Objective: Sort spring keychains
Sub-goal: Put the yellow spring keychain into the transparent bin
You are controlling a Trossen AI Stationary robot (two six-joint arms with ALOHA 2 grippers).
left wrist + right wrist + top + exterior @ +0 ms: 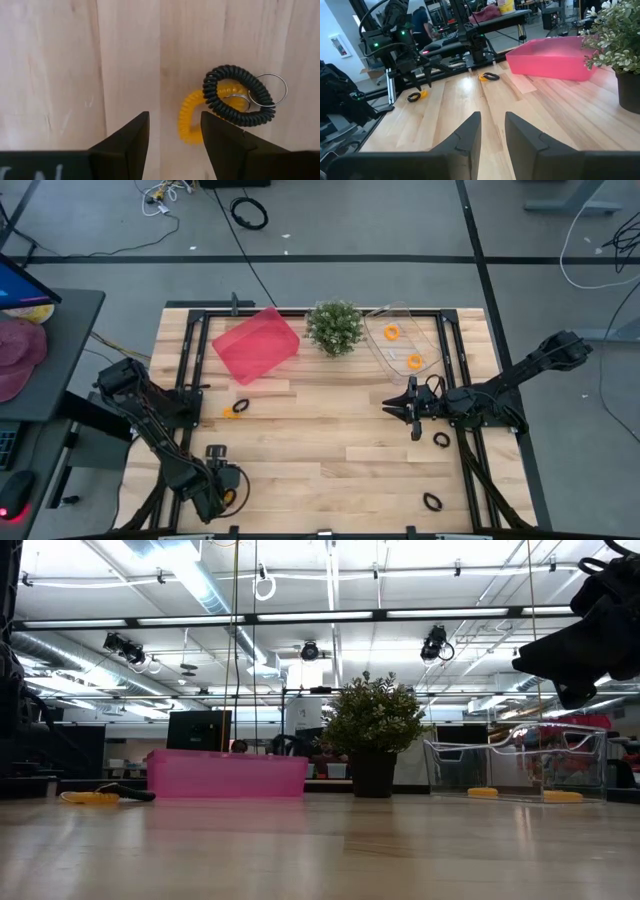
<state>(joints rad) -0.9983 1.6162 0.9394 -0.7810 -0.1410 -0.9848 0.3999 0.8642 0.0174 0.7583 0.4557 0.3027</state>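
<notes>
hovering at the table's [330,450] near-left corner, the left gripper [232,492] spreads partway above two tangled spring keychains [225,102] — one black, one orange. two orange lie in the clear bin [432,340]; right gripper [400,408] narrow, empty.

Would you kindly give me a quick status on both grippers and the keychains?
Left gripper open, empty, low over orange keychain tangled with black keychain. Right gripper mid-table, empty, waiting. Two orange keychains already in clear bin.
</notes>
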